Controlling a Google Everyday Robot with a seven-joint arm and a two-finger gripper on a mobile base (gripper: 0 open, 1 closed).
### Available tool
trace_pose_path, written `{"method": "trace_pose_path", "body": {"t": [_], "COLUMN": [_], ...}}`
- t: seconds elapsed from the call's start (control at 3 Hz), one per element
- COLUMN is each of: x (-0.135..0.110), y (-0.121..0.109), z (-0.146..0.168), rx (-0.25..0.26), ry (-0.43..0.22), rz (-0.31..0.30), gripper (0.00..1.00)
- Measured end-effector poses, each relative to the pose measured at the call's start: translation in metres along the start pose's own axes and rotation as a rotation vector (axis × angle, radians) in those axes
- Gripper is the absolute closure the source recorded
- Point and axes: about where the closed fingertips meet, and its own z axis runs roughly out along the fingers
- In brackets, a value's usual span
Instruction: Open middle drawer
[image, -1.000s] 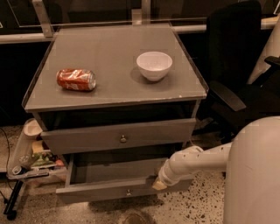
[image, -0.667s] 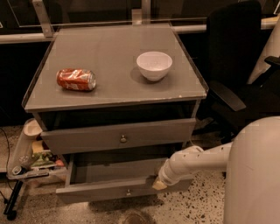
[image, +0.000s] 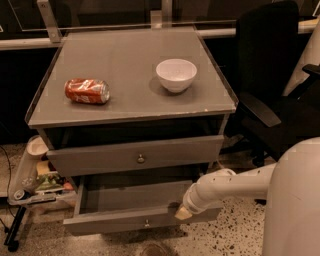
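Looking down on the grey cabinet (image: 130, 107), I see the middle drawer (image: 110, 226) pulled well out. Its front panel stands clear of the cabinet body and its bare grey inside is open to view. A small round knob (image: 146, 222) sits at the middle of that panel.

The gripper (image: 182, 213) is at the right part of the drawer's front, its pale tip against the top edge of the panel. It is shut, but I cannot tell from here whether it has hold of anything. The white arm (image: 235, 182) reaches in from the right, from the robot's rounded white body (image: 295, 200).

Above it, the upper drawer (image: 100, 160) sticks out only a little, with its own metal knob (image: 140, 158) in the middle.

On the cabinet top a red soda can (image: 87, 91) lies on its side at the left. A white bowl (image: 176, 74) stands upright to the right of it, well apart. A black office chair (image: 265, 60) stands just beside the cabinet's right side, on the speckled floor (image: 235, 235).
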Motion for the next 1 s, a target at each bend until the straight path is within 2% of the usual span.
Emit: {"method": "trace_pose_path", "body": {"t": [1.0], "x": [0.017], "y": [0.024], "z": [-0.006], "rx": [-0.017], "ry": [0.025], "rz": [0.027], "gripper": [1.0]}}
